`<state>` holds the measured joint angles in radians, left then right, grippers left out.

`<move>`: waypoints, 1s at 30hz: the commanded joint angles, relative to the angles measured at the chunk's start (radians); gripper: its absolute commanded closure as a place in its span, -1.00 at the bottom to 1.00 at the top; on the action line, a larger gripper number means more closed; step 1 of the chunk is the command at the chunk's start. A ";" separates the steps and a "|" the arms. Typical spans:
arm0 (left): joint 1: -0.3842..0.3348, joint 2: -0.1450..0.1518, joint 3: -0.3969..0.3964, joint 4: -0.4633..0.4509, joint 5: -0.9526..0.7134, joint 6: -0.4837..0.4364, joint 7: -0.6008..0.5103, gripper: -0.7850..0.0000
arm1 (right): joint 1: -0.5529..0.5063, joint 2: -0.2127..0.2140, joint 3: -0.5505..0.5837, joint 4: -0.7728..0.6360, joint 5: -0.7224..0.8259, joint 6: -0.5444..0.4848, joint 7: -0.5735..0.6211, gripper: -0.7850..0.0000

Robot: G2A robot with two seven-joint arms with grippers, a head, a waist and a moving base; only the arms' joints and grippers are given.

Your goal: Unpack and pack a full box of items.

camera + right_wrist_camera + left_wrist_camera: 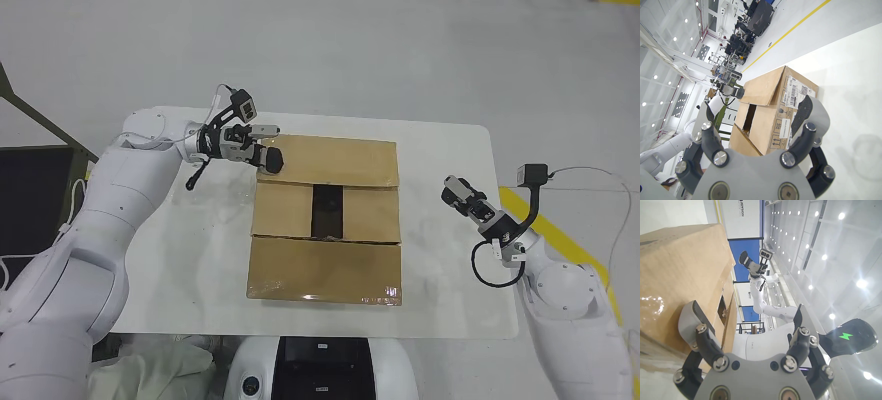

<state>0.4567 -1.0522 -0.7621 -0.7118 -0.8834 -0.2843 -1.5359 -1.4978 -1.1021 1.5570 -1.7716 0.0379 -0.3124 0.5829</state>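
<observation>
A brown corrugated cardboard box [325,220] [772,106] sat mid-way across the white counter [450,150]. Its top flaps were folded nearly shut, leaving a dark rectangular slot [328,210]; whatever lay inside was too dark to make out. The left end effector [262,155] [747,309] was spread wide at the box's far left corner, though whether one finger [696,317] touched the cardboard was unclear. The right end effector [462,192] [757,106], also spread wide and holding nothing, hung well apart from the box's right side.
</observation>
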 commanded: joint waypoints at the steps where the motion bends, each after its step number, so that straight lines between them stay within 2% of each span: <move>1: 0.000 0.000 0.000 0.000 0.000 0.000 0.000 -1.00 | 0.000 0.000 0.000 0.000 0.000 0.000 0.000 -1.00; 21: 0.000 0.000 0.000 0.000 0.000 0.000 0.000 -1.00 | 0.000 0.000 0.000 -0.001 -0.004 0.003 -0.001 -1.00; 30: 0.000 0.000 0.000 0.000 0.000 0.000 0.000 -1.00 | -0.050 0.008 0.026 -0.062 -0.027 0.099 0.053 -1.00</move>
<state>0.4569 -1.0523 -0.7623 -0.7122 -0.8838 -0.2843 -1.5359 -1.5376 -1.0951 1.5779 -1.8268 0.0065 -0.2212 0.6228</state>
